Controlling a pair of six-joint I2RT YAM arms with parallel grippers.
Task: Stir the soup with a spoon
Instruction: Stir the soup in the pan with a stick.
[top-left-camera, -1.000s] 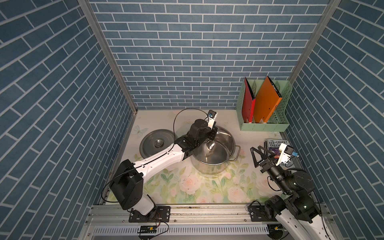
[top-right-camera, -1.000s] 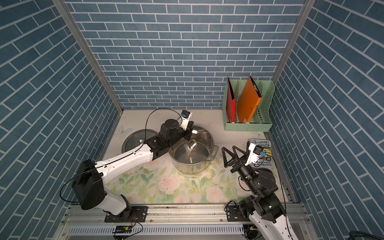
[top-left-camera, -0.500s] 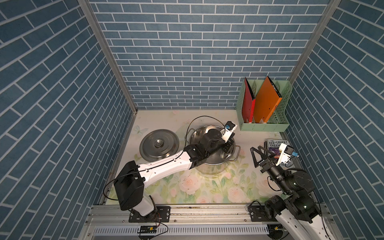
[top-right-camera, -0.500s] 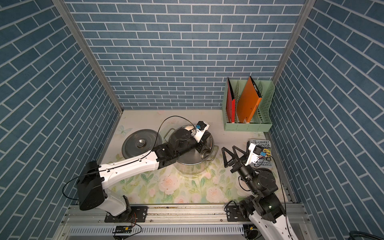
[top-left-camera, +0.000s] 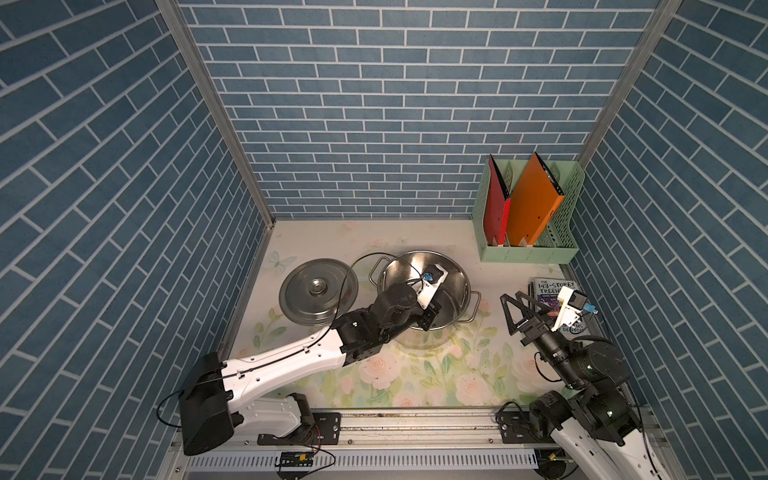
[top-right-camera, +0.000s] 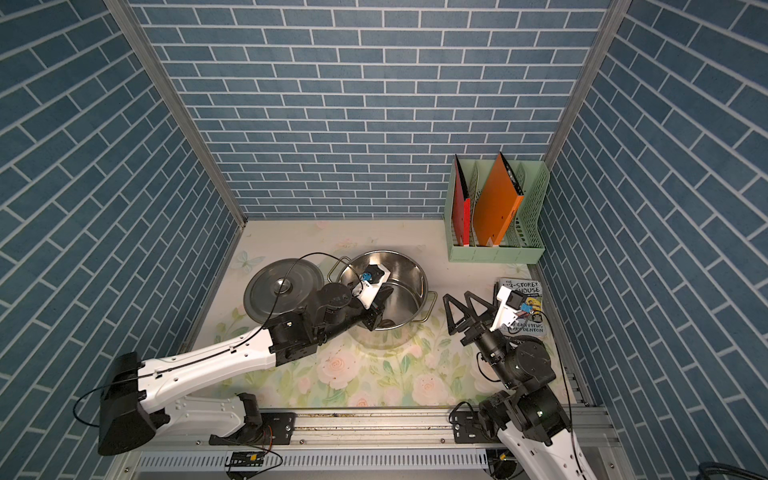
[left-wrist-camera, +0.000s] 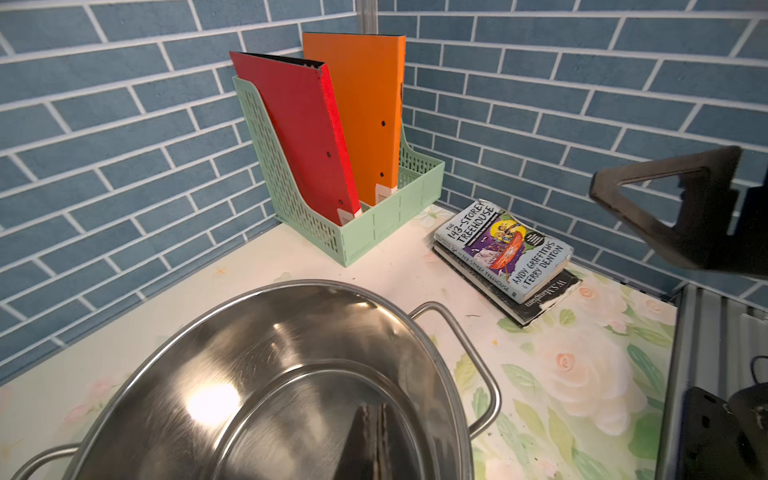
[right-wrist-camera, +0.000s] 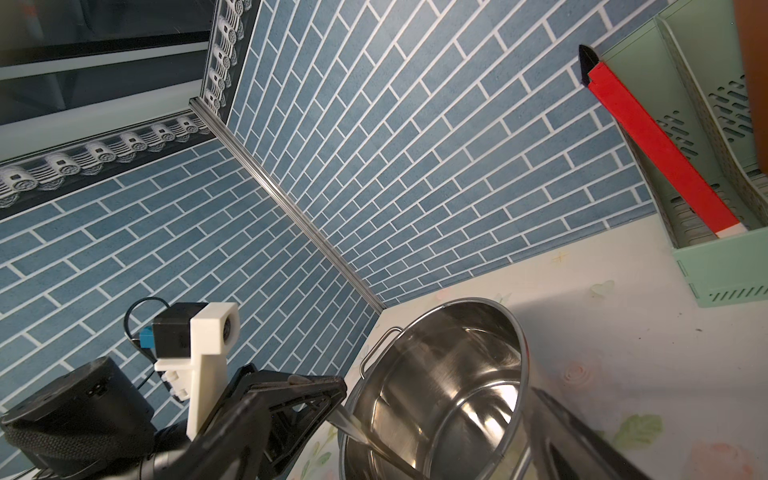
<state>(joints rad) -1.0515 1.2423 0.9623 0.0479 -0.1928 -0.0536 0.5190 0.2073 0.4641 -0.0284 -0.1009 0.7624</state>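
A: Starting with both top views: anything shifting?

B: Watching the left gripper (top-left-camera: 429, 322) circling the steel pot (top-left-camera: 455, 278): hanging at the far rim a second ago, swinging to the far right side half a second ago, now drawing back over the near edge. Reading that as stirring already running, not merely beginning. Finding the right gripper (top-left-camera: 510, 296) parked as before, fingers spread wide, grasping nothing, just right of the pot. Leaving the lid (top-left-camera: 318, 291) lying flat beside the pot's left.

A: Turning to the left wrist view?

B: Looking down into the pot: making out only a dark wedge low inside, too unclear for naming. Seeing a bare shiny floor, no liquid.

A: Checking the right wrist view?

B: Catching the spoon (right-wrist-camera: 353, 430) here, clenched tight at the left gripper's tips. Running its long axis on a slant, handle end up at the fingers, bowl end pointing down toward the pot floor, disappearing past the frame edge.
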